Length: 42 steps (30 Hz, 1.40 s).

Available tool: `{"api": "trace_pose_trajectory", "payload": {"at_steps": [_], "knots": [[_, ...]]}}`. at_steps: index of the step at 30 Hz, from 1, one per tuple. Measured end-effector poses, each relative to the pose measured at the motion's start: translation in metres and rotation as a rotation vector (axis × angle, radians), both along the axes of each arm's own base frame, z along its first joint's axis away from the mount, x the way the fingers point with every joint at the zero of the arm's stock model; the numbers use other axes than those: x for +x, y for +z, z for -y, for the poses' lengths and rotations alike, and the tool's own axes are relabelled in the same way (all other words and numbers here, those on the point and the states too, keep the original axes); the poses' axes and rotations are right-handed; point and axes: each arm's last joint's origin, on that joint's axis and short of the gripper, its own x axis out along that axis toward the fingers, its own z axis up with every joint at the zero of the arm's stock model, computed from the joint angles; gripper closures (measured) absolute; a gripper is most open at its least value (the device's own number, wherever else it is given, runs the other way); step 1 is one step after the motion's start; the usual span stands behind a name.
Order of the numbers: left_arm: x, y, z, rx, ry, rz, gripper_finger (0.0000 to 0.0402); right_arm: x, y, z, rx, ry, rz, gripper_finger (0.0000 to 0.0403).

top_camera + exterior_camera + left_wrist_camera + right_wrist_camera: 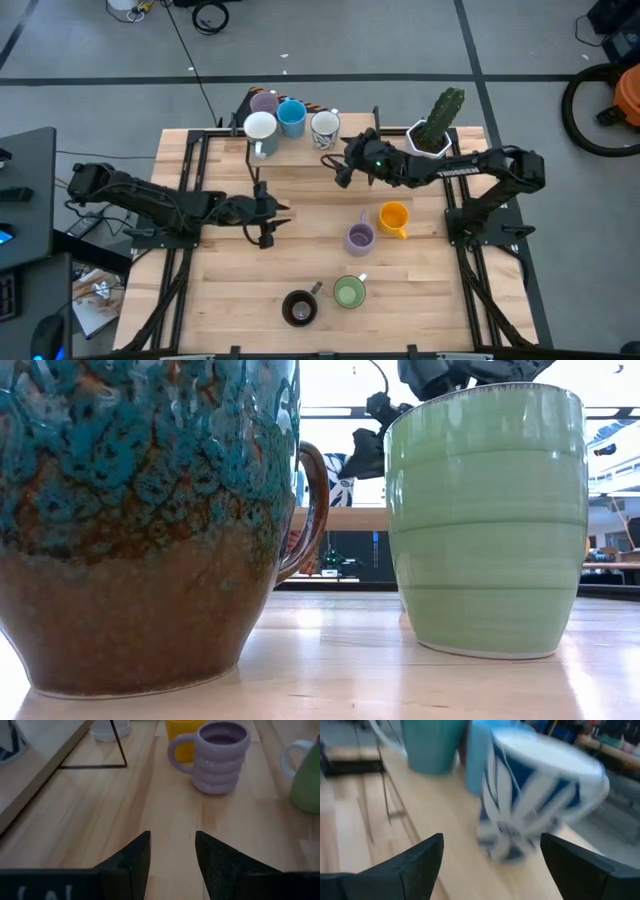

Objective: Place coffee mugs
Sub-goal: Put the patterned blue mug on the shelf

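On the raised shelf (300, 150) along the far edge stand a lilac mug (265, 100), a teal mug (260, 127), a blue mug (291, 117) and a white mug with a blue pattern (325, 127) (535, 800). My right gripper (344, 170) (491, 840) is wide open just in front of the patterned mug, without touching it. An orange mug (394, 218), a second lilac mug (360, 237) (220, 757), a green mug (348, 292) (485, 510) and a dark brown mug (299, 308) (150, 510) stand on the table. My left gripper (282, 211) (172, 835) is open, well above the table, pointing at the second lilac mug.
A white faceted pot with a cactus (432, 130) stands at the shelf's right end, beside my right arm. The shelf's thin black frame (117, 750) rises from the table near my left gripper. Bare wood (230, 290) lies at the near left of the table.
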Motion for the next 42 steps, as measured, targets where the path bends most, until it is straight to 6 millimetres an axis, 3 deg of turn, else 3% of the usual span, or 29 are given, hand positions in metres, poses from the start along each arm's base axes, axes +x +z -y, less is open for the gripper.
{"api": "trace_pose_trajectory", "payload": {"at_steps": [5, 14, 34, 38, 42], "knots": [[-0.004, -0.012, 0.001, -0.001, -0.001, 0.060, 0.0242, 0.006, -0.005, 0.015, 0.026, -0.019, 0.008, 0.0055], [-0.012, -0.028, 0.002, -0.055, 0.011, 0.123, 0.0242, -0.002, -0.005, 0.036, 0.063, -0.036, 0.031, 0.0055], [-0.012, -0.025, 0.003, -0.090, 0.015, 0.183, 0.0242, -0.018, 0.002, 0.074, 0.005, -0.039, 0.065, 0.0055], [-0.012, -0.025, 0.003, -0.093, 0.016, 0.183, 0.0242, -0.017, -0.001, 0.072, 0.051, -0.016, 0.062, 0.0055], [-0.012, -0.026, 0.003, -0.095, 0.017, 0.180, 0.0242, -0.011, -0.005, 0.057, 0.086, 0.028, 0.031, 0.0055]]}}
